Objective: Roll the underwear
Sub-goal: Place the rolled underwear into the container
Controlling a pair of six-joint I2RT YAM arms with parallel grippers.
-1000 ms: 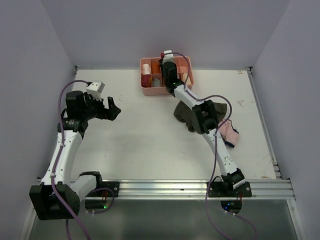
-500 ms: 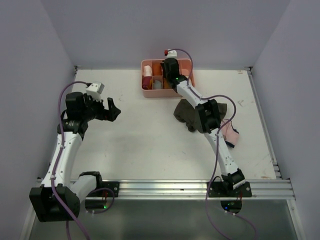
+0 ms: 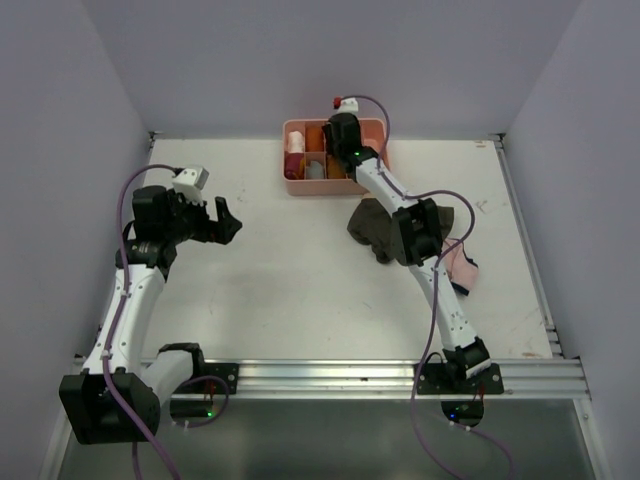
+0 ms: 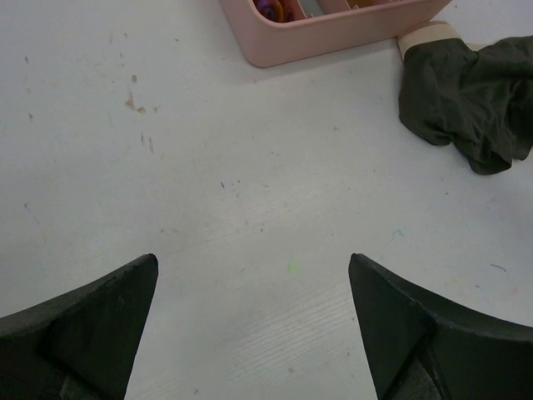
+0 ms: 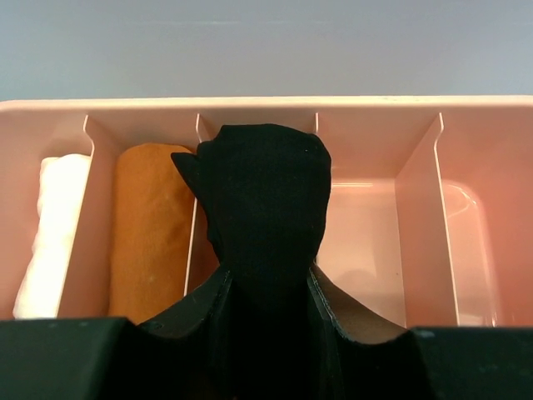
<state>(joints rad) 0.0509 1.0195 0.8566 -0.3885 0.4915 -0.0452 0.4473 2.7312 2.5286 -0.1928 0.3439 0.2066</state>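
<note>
The underwear (image 5: 266,192) is a bunched black cloth held between my right gripper's (image 5: 268,279) fingers; no waistband shows. It hangs over a middle compartment of the pink bin (image 5: 375,104). In the top view my right gripper (image 3: 342,130) sits over the pink bin (image 3: 300,185) at the table's back, and the cloth is hidden under it. My left gripper (image 3: 225,220) is open and empty above the table at the left, and its jaws stand wide apart over bare table in the left wrist view (image 4: 254,262).
The bin holds a white roll (image 5: 54,225) and an orange roll (image 5: 150,225) in its left compartments. An olive-brown garment (image 3: 368,225) lies under the right arm and shows in the left wrist view (image 4: 466,83). A pale pink garment (image 3: 462,265) lies further right.
My right gripper has moved only a little over the bin with the black cloth in it. The left arm has not moved.
</note>
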